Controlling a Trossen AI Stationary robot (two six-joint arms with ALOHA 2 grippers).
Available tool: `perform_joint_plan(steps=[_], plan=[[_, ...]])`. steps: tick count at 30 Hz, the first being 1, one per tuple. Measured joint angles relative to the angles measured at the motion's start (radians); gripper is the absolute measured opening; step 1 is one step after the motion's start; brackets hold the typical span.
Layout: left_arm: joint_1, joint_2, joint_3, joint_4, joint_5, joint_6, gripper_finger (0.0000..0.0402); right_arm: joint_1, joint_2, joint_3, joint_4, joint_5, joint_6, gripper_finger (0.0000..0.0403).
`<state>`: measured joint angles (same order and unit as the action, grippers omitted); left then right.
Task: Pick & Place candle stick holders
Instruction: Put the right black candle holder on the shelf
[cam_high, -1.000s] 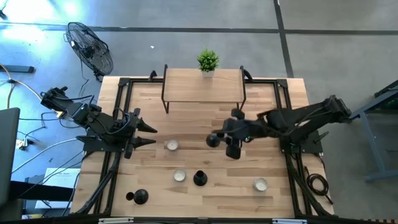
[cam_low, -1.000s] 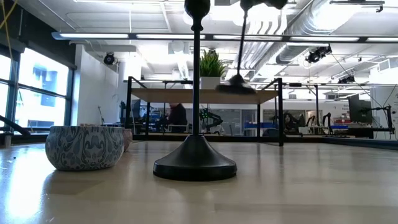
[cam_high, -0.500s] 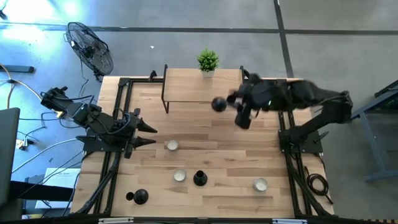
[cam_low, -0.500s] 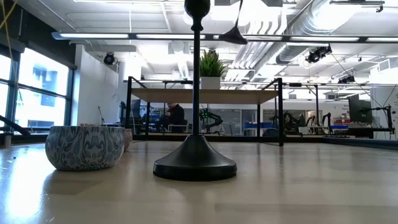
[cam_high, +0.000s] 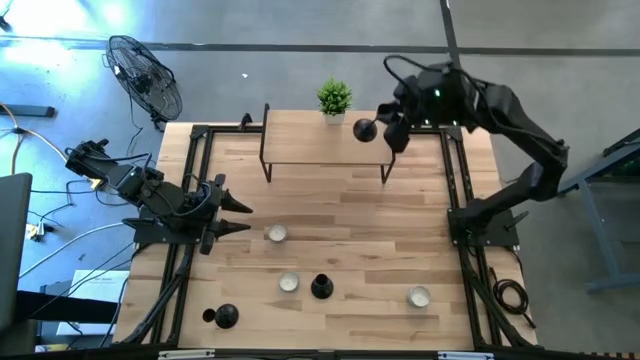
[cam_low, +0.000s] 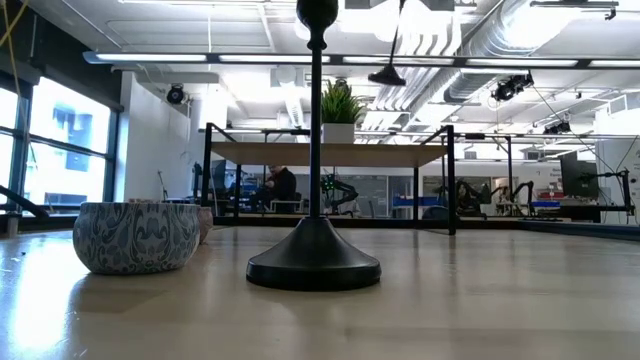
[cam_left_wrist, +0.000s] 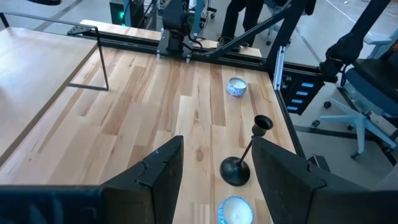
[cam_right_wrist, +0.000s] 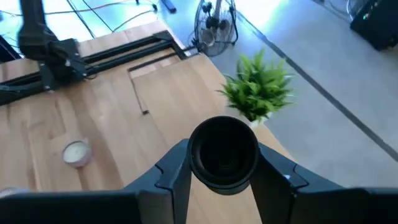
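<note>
My right gripper (cam_high: 392, 132) is raised over the right end of the raised wooden shelf (cam_high: 300, 145) at the table's far side. It is shut on a black candle stick holder (cam_high: 366, 130). A second holder (cam_high: 321, 287) stands upright on its round base (cam_low: 313, 266) near the table's front middle. A third (cam_high: 225, 317) stands at the front left. My left gripper (cam_high: 247, 218) hangs open over the table's left side and touches nothing. In the left wrist view the second holder (cam_left_wrist: 245, 155) is ahead of it. My right gripper pinches the holder's round hollow top cup (cam_right_wrist: 198, 158) between its two fingers, one on each side. The fingers slant down from the table's right side. The holder hangs below them, slightly tilted, with its flared base (cam_low: 386, 76) lifted clear above the shelf.
A potted green plant (cam_high: 334, 98) stands on the shelf's far edge, close to the held holder. Small patterned bowls with white candles (cam_high: 277, 234) (cam_high: 289, 283) (cam_high: 418, 296) sit on the table. A floor fan (cam_high: 147, 80) stands beyond the far left corner.
My right gripper has risen and swung from the table's middle toward the far edge, ending over the shelf's right end. It has turned on the way. The candle stick holder has gone with it, staying clear of the table, base hanging down.
</note>
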<state>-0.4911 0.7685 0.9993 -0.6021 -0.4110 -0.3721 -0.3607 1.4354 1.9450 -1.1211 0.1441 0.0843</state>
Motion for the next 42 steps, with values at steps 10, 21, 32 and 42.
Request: perform_joint_plan(steps=[10, 21, 32, 42], plan=[[0.0, 0.0, 0.0, 0.0, 0.0, 0.0, 0.0188, -0.191, 0.127, -0.002, 0.024, -0.1, -0.062, 0.0124], [0.0, 0.0, 0.0, -0.002, -0.002, -0.004, 0.0188, -0.257, 0.211, -0.002, 0.049, -0.137, -0.085, 0.0124], [0.0, 0.0, 0.0, -0.008, -0.002, -0.004, 0.0188, -0.299, 0.229, -0.001, 0.076, -0.178, -0.086, 0.0124], [0.0, 0.0, 0.0, -0.009, -0.002, -0.022, 0.0188, -0.306, 0.279, -0.005, 0.087, -0.188, -0.085, 0.0124]])
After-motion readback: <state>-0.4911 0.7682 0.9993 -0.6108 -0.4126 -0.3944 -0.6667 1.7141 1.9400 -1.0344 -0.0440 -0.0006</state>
